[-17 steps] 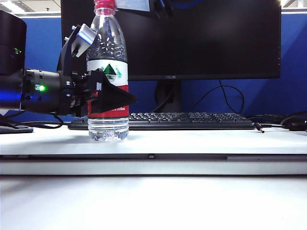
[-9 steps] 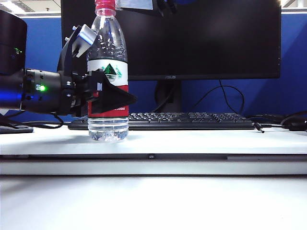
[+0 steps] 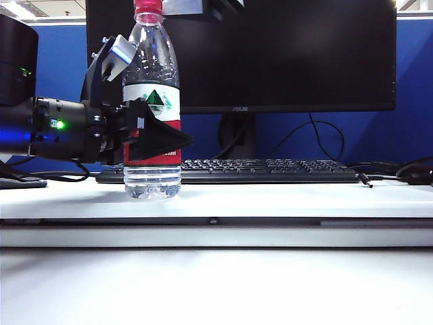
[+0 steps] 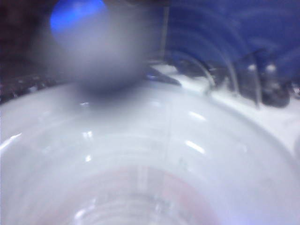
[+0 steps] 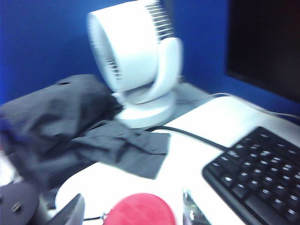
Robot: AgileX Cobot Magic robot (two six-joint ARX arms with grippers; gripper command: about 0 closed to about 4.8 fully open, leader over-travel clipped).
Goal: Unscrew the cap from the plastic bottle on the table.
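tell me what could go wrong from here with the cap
1. The cap still sits on the bottle, and the right gripper, above at the exterior view's top edge, has its jaws either side of it but apparently not clamped; closing off-centre could slip.
2. The left gripper holds the bottle mid-body; a loose hold could let it spin or tip on the table.

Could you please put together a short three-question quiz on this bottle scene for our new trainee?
1. True or false: the cap is off the plastic bottle.
2. Which gripper clamps the bottle's labelled body: A) left gripper, B) right gripper?
3. What black item lies on the table behind the bottle?

Key:
1. False: the red cap sits on the neck.
2. A: its jaws hold the label from the side, while the right gripper is up by the cap.
3. The keyboard.
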